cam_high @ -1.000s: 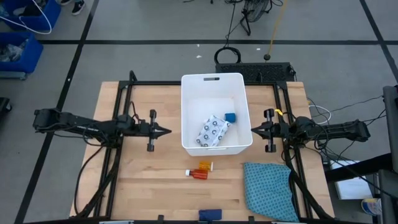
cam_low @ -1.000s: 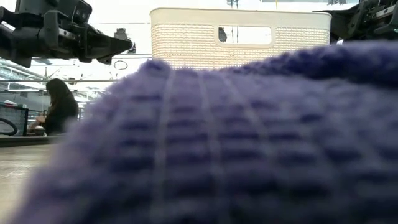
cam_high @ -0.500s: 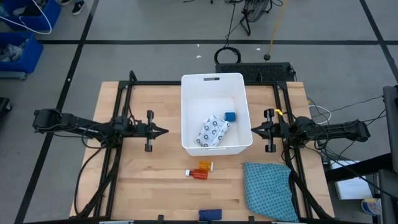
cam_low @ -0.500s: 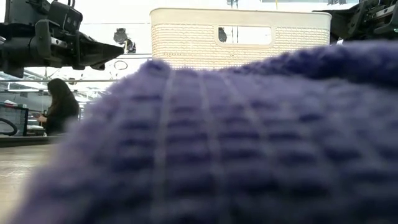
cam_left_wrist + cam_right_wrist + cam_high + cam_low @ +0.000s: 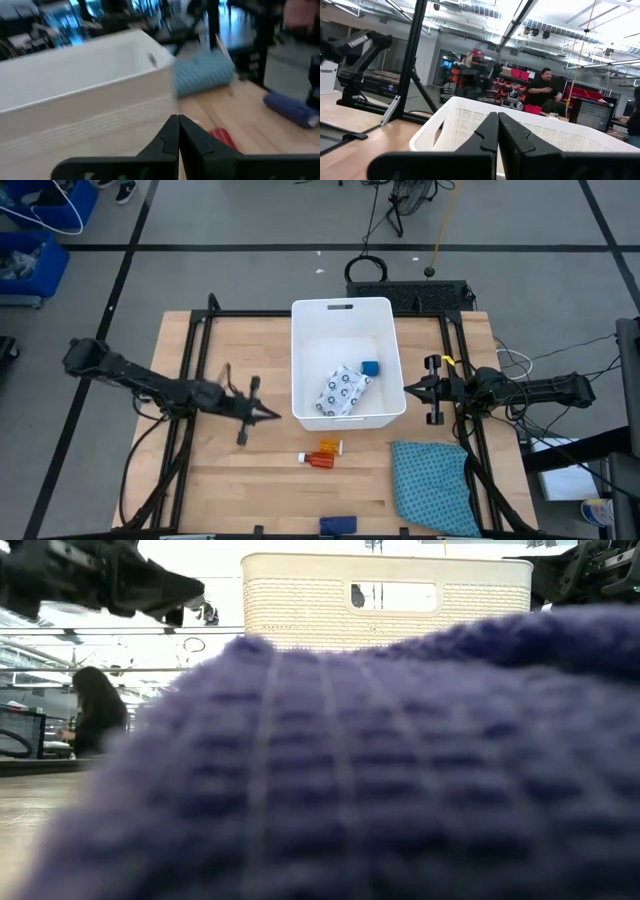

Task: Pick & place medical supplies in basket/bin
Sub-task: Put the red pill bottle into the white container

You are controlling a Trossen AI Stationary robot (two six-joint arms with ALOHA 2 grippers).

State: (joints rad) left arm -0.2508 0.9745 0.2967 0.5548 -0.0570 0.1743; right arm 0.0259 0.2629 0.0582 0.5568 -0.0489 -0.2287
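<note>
Wooden table [image 5: 230,470], white bin [image 5: 345,315], orange bottles [image 5: 324,454], teal cloth [image 5: 432,480], blue bar [image 5: 338,524]

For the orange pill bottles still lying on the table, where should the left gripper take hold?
Across the orange body, probably from straight above. The orange pill bottles lie on their sides on the table near the bin. The left gripper, shut, must open first and straddle one bottle's round sides.

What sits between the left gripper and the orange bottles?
Nothing: in the high view, only bare table separates the left gripper from the orange bottles.
</note>
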